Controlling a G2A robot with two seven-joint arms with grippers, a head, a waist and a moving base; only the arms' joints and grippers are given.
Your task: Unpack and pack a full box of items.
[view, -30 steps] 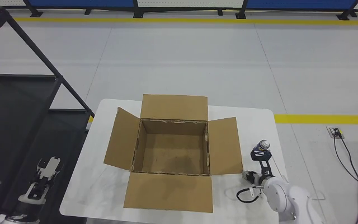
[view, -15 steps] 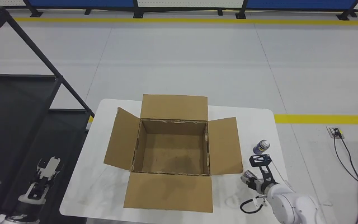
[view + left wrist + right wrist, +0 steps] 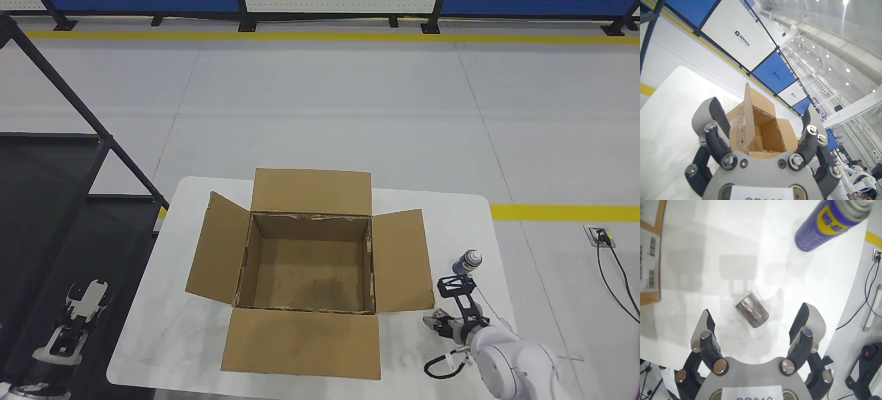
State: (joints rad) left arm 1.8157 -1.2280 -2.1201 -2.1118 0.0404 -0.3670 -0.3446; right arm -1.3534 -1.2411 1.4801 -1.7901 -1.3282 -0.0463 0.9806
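Bits clipped, covered or too fine to read

In the right wrist view the blue spray can [image 3: 826, 224] runs out past the picture's edge, so its cap end is clipped and its outline is smeared. The cardboard box [image 3: 649, 255] shows there as one flap corner sliced by the edge, its labels too blurred to make out. The steel cylinder [image 3: 752, 311] has a soft, ghosted rim. In the left wrist view the left gripper [image 3: 762, 106] covers the box's near wall and base. From above, the right gripper [image 3: 456, 292] is tiny, its finger gap unreadable, and the arm behind it is cut by the picture's lower edge.
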